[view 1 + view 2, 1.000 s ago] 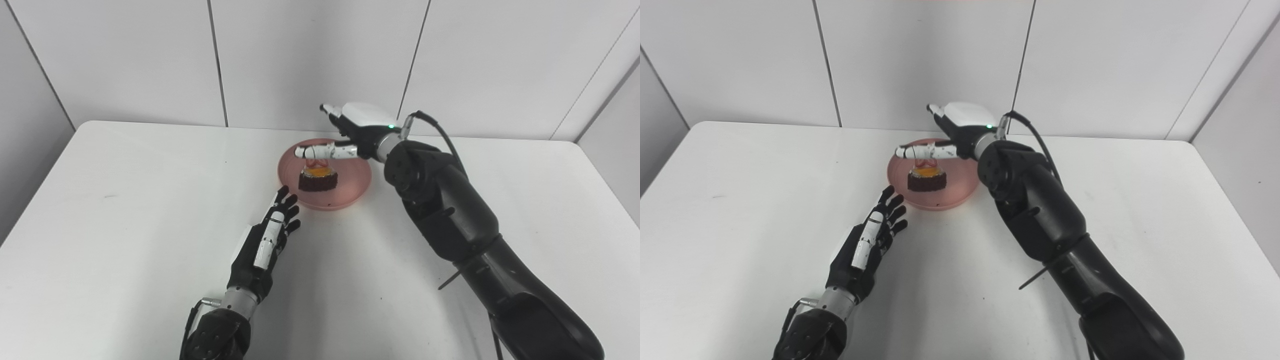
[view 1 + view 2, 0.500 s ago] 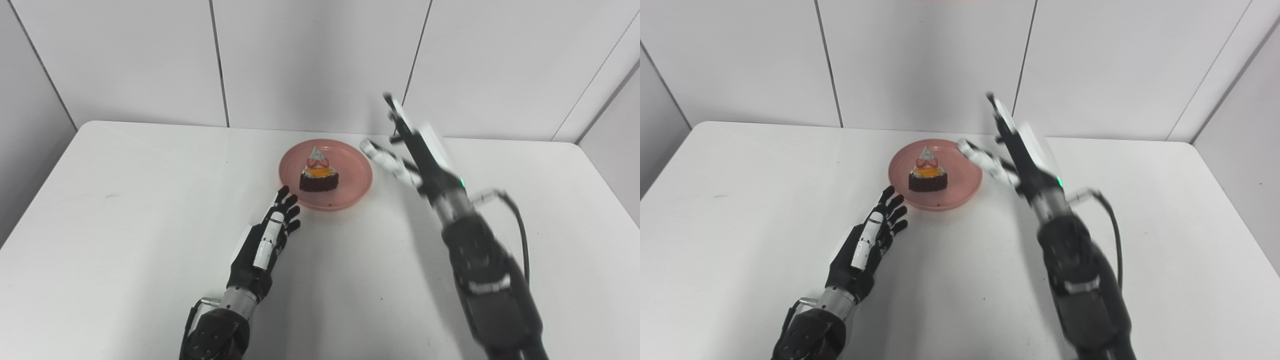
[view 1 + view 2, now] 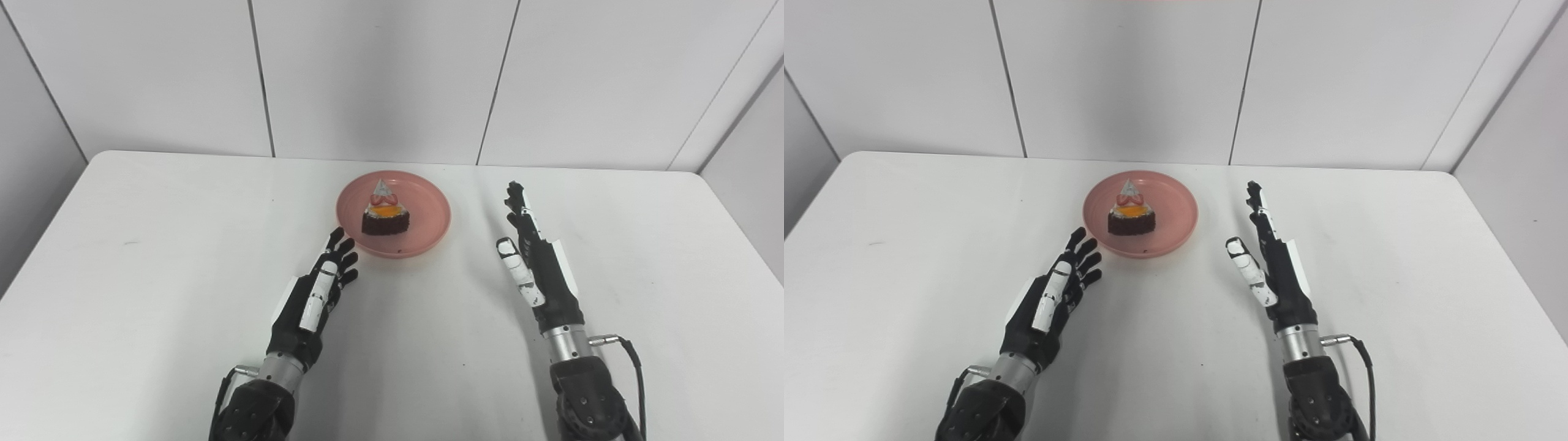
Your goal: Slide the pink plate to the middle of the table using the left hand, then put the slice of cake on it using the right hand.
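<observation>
A pink plate (image 3: pixel 429 208) sits on the white table, at the middle towards the back. A slice of chocolate cake (image 3: pixel 384 215) with orange topping, strawberry and a white tip stands on it. My left hand (image 3: pixel 315 292) lies open and empty, fingers straight, its tips just short of the plate's front left rim. My right hand (image 3: pixel 539 263) is open and empty, fingers straight and pointing away, still moving, to the right of the plate and apart from it. The same scene shows in the right eye view: plate (image 3: pixel 1176 211), cake (image 3: pixel 1131 217).
The white table (image 3: pixel 153 245) runs to grey wall panels at the back. A black cable (image 3: pixel 631 361) hangs at my right wrist. Nothing else stands on the table.
My right hand has left the cake on the plate, pulled back and moved away to the right. The left hand has barely moved. The camera has shifted slightly.
</observation>
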### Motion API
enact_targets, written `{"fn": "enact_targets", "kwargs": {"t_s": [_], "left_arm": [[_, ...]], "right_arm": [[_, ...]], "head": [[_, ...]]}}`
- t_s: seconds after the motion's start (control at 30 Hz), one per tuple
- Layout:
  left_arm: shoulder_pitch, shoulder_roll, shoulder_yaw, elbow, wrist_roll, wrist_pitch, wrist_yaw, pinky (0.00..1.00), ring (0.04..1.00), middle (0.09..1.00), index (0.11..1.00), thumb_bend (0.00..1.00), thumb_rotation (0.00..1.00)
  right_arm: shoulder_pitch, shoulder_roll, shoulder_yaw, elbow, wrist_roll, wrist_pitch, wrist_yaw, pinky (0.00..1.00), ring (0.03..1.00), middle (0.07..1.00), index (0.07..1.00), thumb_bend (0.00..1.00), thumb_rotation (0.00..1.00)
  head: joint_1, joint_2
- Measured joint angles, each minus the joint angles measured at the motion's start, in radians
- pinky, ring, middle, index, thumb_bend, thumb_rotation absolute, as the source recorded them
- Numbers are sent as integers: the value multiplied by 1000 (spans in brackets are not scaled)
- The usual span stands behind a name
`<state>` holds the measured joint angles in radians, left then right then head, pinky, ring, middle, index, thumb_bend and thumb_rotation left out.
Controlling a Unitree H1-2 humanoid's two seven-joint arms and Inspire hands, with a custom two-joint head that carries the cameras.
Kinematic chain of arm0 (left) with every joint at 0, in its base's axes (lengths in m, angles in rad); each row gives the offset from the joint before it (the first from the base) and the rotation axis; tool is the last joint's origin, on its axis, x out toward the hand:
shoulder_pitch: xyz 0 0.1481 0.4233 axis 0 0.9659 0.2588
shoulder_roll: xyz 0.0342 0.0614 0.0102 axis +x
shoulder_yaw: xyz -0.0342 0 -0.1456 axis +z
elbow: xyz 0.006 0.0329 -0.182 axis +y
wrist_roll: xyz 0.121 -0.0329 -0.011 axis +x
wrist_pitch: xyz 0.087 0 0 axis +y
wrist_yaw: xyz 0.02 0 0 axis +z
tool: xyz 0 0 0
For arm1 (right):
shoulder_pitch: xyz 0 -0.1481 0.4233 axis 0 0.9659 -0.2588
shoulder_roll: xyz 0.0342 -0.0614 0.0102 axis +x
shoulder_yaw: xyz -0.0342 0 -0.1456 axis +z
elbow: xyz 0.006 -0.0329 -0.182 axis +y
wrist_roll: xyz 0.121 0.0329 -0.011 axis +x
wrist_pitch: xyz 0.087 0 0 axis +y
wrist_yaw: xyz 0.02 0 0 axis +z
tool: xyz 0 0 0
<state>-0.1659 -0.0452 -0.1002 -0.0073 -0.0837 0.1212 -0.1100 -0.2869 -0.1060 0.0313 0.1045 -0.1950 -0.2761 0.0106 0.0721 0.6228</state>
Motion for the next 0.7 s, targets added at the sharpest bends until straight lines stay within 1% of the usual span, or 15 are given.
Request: {"fn": "enact_targets", "kwargs": {"t_s": [0.1,0.17,0.27,0.37,0.57,0.63,0.7], "left_arm": [[6,1,0,-4,11,-5,0,970,967,980,977,450,1000],[9,1,0,-4,19,-11,1,974,969,984,981,443,1000],[20,5,-5,-3,41,-43,1,981,976,993,989,444,1000],[35,7,-9,-3,61,-74,3,972,977,994,985,426,1000],[57,0,-10,-18,83,-98,18,959,972,991,983,407,1000],[64,-1,-9,-21,83,-101,21,966,974,992,982,401,1000],[66,-1,-9,-21,83,-102,22,968,976,993,982,400,1000]], "right_arm": [[14,9,4,-36,-5,15,0,995,999,999,993,400,1000],[25,15,6,-55,0,38,1,992,1000,1000,997,395,1000],[52,16,16,-78,8,76,14,987,1000,1000,998,387,1000],[76,16,28,-81,23,93,29,985,1000,1000,996,372,1000],[96,16,44,-81,50,123,60,975,995,998,996,359,1000],[96,16,44,-82,63,135,70,973,992,999,995,322,1000],[97,17,44,-80,81,157,78,977,992,999,996,305,1000]], "head": [[8,3],[17,3],[20,3],[34,8],[37,8],[37,9],[37,9]]}}
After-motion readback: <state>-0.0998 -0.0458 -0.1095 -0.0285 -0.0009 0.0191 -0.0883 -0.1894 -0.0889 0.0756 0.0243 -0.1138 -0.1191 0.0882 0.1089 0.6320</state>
